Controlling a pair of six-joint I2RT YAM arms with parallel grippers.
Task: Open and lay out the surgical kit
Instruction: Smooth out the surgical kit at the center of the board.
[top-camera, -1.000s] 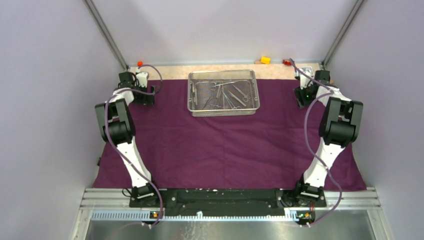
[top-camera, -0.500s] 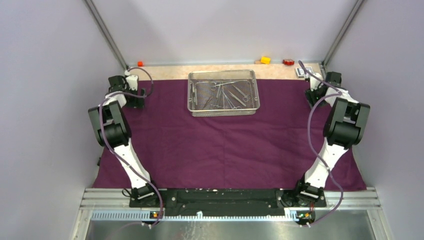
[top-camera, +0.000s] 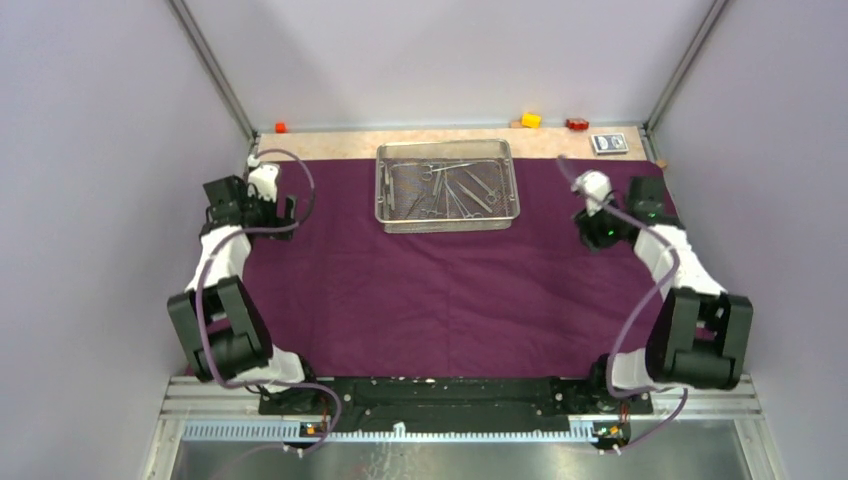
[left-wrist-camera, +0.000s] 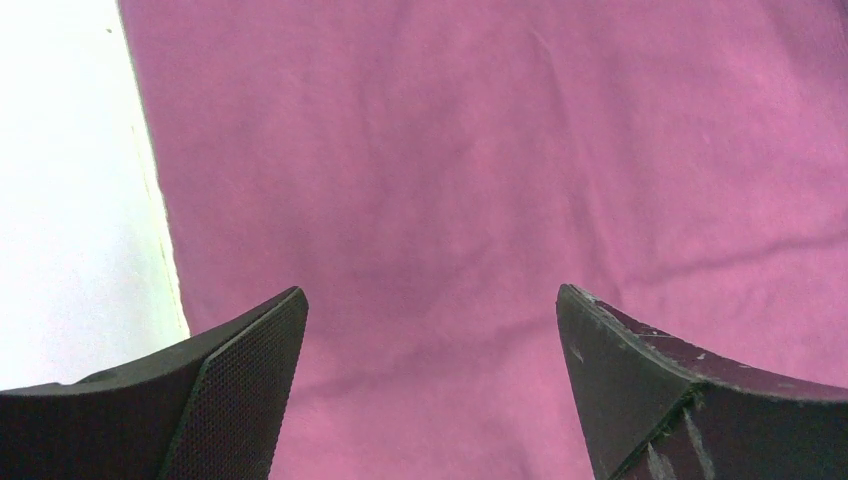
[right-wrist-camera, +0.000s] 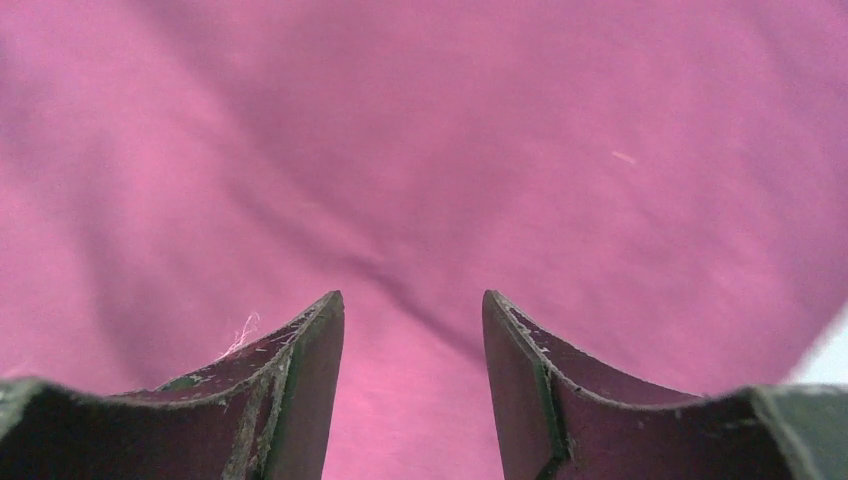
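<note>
The dark purple cloth wrap (top-camera: 450, 290) lies spread flat over most of the table. On its far middle stands the silver wire-mesh tray (top-camera: 381, 190), holding several steel clamps and tweezers (top-camera: 458, 186). My left gripper (top-camera: 275, 218) hovers over the cloth's far left part, near its edge. In the left wrist view the left gripper (left-wrist-camera: 430, 300) is wide open with only cloth (left-wrist-camera: 450, 150) beneath it. My right gripper (top-camera: 598, 232) is over the far right part of the cloth. In the right wrist view the right gripper (right-wrist-camera: 411, 295) is open over a soft crease in the cloth (right-wrist-camera: 420, 180), holding nothing.
A strip of bare tan tabletop (top-camera: 340, 143) runs behind the cloth. On it sit a small orange block (top-camera: 280, 127), a yellow block (top-camera: 531, 120), a red block (top-camera: 577, 124) and a blue-white card packet (top-camera: 609, 143). Grey walls close in on both sides.
Both arms have drawn back from the cloth's far corners toward the near side. The right gripper swung inward, uncovering the card packet. Tray and cloth have not moved.
</note>
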